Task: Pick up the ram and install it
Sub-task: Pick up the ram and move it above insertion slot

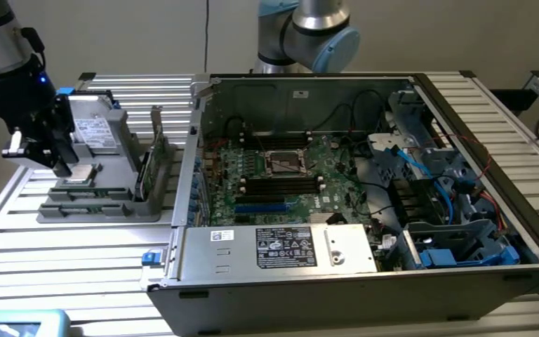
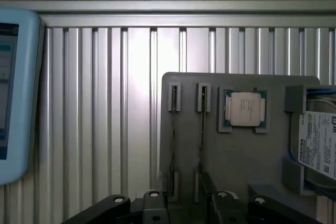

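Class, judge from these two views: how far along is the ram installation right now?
Done: nothing visible; the black slots on the motherboard look empty. In hand: the open end effector hovers empty over the grey holder, where the ram stands upright. Left: gripping, carrying, seating it.

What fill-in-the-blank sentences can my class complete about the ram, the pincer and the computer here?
1. The gray holder carries ____ ram sticks, standing on edge.
2. The pincer hangs over the holder, its jaws ____.
3. The motherboard lies inside the opened ____.
Missing words: two; open; case.
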Tool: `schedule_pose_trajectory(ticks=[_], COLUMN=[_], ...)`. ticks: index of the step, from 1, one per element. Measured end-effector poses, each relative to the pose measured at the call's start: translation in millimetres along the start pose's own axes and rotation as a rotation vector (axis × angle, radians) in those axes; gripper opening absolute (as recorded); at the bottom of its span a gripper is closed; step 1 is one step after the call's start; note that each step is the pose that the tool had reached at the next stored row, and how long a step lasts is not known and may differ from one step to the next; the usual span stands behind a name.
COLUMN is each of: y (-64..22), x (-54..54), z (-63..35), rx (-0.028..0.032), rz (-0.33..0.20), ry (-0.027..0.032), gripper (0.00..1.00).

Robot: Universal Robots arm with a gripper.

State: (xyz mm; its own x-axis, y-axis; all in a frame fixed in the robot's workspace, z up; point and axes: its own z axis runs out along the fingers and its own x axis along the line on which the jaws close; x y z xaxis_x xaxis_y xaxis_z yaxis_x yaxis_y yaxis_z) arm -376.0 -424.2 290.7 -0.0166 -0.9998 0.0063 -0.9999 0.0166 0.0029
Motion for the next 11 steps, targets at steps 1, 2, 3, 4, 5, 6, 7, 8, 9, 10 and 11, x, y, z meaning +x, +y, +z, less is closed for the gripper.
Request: schedule_pose_trajectory(ticks=[1,2,3,4,5,6,7,8,9,10,11], y=[0.0,0.0,0.0,0.0,0.0,0.0,0.0,0.0,0.0,0.0,0.0], x=[0.0,0.0,0.0,0.0,-0.1,-0.1,-0.1,-0.1,-0.1,-0.1,-0.1], z=[1.3,3.1,4.8,6.6,8.4,10.3,12.1,13.9,15.7,17.5,19.3], rx=[0.0024,0.0041,0.0050,0.0056,0.0056,0.0056,0.0057,0.0058,0.0057,0.0056,0.0056], rz=[0.000,0.000,0.000,0.000,0.000,0.000,0.000,0.000,0.000,0.000,0.000], ry=[0.0001,0.0001,0.0000,-0.0001,0.0000,0.0000,0.0000,0.0000,0.0000,0.0001,0.0001], gripper=[0.36,0.36,0.36,0.36,0.36,0.36,0.36,0.36,0.36,0.36,0.36])
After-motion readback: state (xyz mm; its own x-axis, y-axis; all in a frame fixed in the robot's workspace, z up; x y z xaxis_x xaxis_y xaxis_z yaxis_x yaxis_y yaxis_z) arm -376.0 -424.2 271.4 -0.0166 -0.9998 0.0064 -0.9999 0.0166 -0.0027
